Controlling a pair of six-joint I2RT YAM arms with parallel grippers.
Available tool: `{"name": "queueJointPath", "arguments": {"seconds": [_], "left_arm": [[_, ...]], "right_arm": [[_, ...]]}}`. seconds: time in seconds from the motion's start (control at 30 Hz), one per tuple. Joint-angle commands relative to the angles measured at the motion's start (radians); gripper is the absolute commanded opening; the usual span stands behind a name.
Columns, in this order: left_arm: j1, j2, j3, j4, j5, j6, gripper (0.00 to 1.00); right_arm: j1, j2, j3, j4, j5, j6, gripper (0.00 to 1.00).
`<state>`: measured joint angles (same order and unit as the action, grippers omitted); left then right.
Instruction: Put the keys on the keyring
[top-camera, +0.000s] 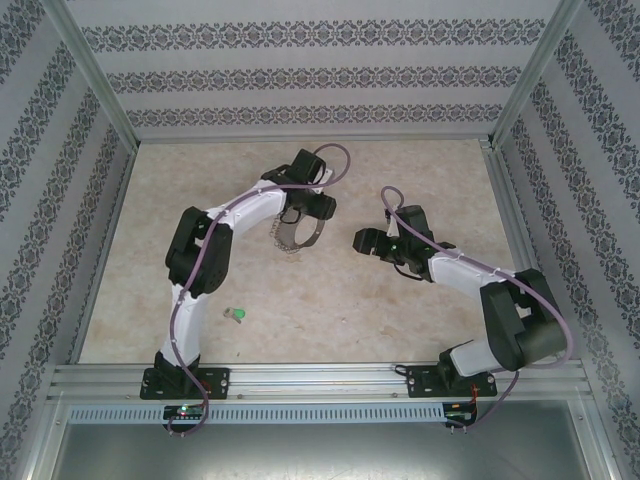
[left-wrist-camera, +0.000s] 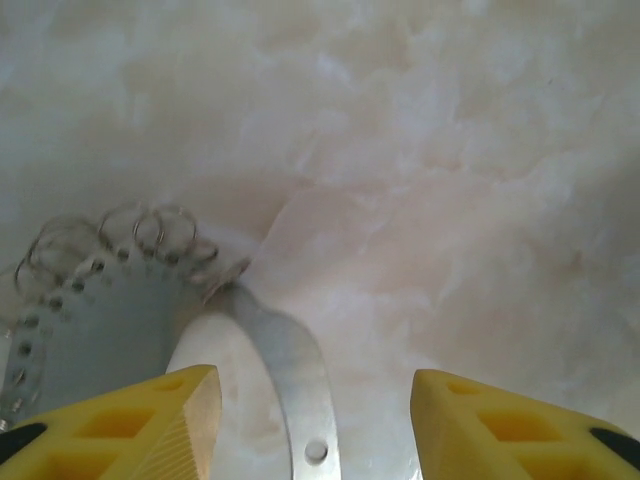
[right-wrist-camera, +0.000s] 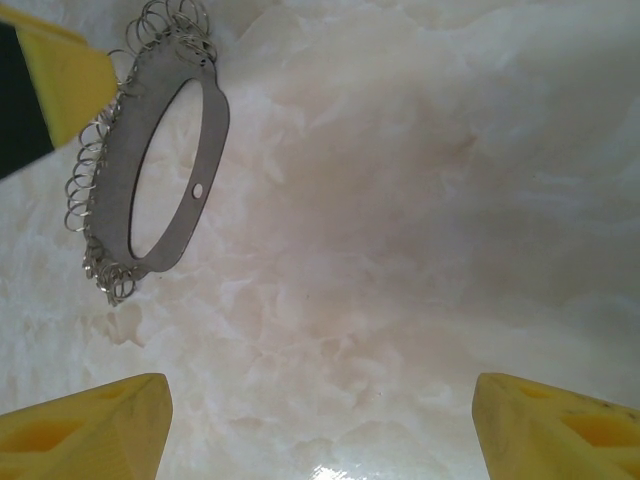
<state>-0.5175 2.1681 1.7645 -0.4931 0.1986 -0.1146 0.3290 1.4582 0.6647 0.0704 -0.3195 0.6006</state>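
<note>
Altogether one keyring (top-camera: 290, 240), one loose green key (top-camera: 238, 315)

The table (top-camera: 330, 300) is shut in by walls (top-camera: 300, 75) on the left, far and right sides and by a rail (top-camera: 320, 378) along the near edge, so the way in is from above. The left arm (top-camera: 215, 235) arches over the left middle and the right arm (top-camera: 480, 280) bends in from the right. A narrow strip of bare table separates the left gripper (top-camera: 298, 222) from the right gripper (top-camera: 357, 240). The keyring (top-camera: 290, 240) sits under the left gripper, its band crossing the gap between the spread fingers; the right half of that gap is free. The right gripper's wide fingers frame bare table. The key (top-camera: 238, 315) lies apart near the left arm's base, with open table around it.
</note>
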Motion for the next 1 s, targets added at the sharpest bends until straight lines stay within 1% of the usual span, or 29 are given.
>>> {"name": "queueJointPath", "arguments": {"seconds": [0.0,0.33,0.53,0.97], "left_arm": [[-0.010,0.047,0.070,-0.073,0.016,0.061,0.50],[-0.006,0.104,0.128,-0.087,-0.007,0.114,0.47],[0.000,0.146,0.171,-0.102,-0.039,0.125,0.46],[0.016,0.186,0.214,-0.116,-0.041,0.131,0.46]], "right_arm": [[-0.007,0.027,0.035,0.005,-0.019,0.010,0.79],[-0.017,0.037,0.034,0.007,-0.024,0.006,0.79],[-0.020,0.039,0.033,0.011,-0.025,0.007,0.80],[-0.024,0.059,0.039,0.018,-0.036,0.008,0.80]]}}
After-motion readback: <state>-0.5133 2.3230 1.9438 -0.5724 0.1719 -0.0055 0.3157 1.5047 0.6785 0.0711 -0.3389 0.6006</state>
